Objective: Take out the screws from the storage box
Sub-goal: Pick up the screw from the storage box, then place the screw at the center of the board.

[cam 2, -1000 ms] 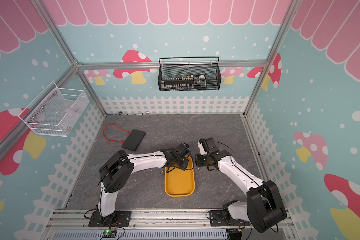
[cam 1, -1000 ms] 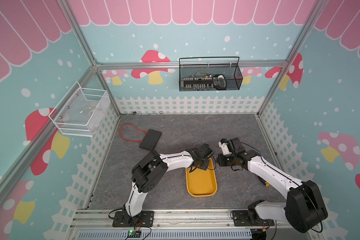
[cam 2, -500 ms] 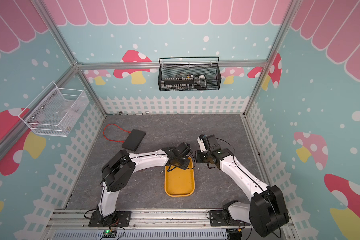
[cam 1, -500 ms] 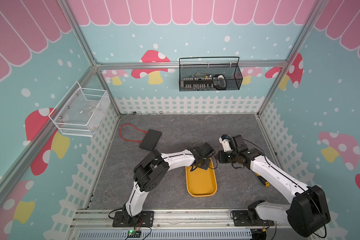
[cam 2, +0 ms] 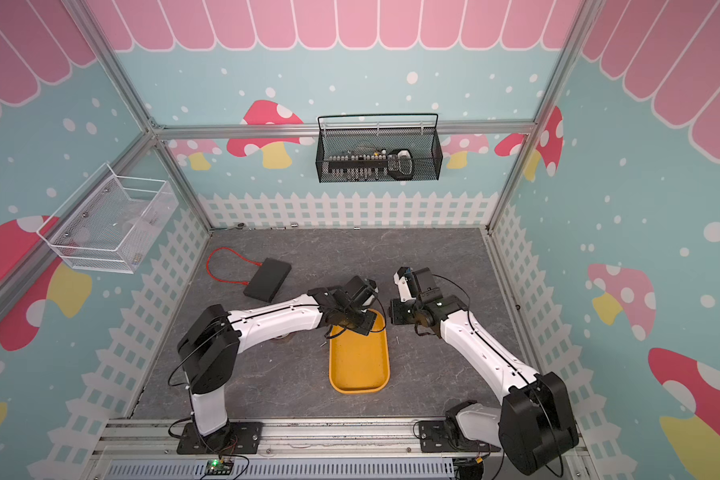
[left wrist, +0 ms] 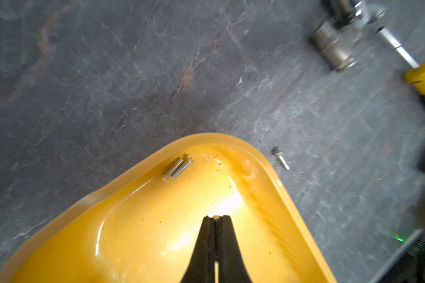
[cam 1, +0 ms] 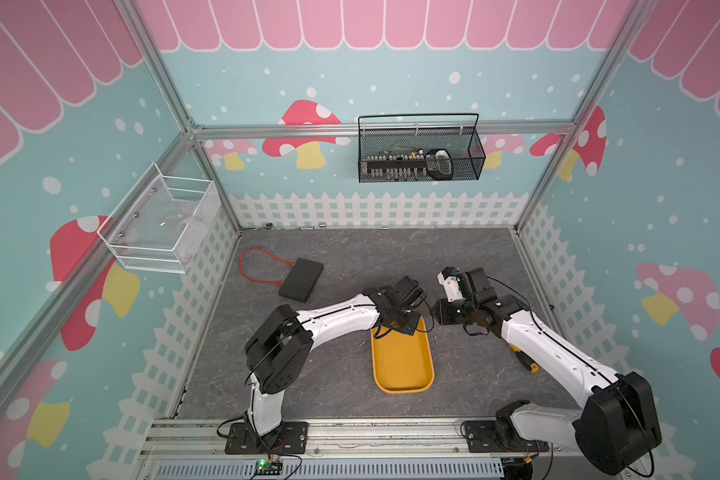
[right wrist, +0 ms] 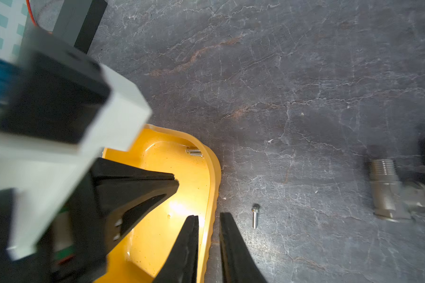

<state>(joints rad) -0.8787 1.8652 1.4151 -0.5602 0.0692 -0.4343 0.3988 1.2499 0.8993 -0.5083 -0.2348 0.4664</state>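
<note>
Yellow plastic marks the box [cam 1: 404, 376], which sits on the grey table [cam 1: 350, 253] toward the near edge, and we judge the job roughly half done. One screw [right wrist: 255, 216] lies out on the table just right of the box's right wall. A small speck [cam 1: 362, 344] just left of the box looks like another, though it is too small to be sure. Two screws [left wrist: 178, 167] are yet to come out; they lie side by side and touching, tucked against the wall at the box's far end. Our left gripper [left wrist: 215, 218] hangs over that far end with its fingers pressed together. A pale fleck shows at the very tip, and we cannot tell whether it is a screw. Our right gripper [right wrist: 208, 215] has its jaws at a narrow gap well above the right wall, one finger over the inside and one over the outside, not gripping it. Room is tight here: both grippers crowd the far end, and the pair of screws hugs the curved wall, leaving little space behind them. A metal pipe fitting [right wrist: 388, 193] and a screwdriver [left wrist: 420, 76] lie to the right, while the bare table far of the box offers freer room.
</note>
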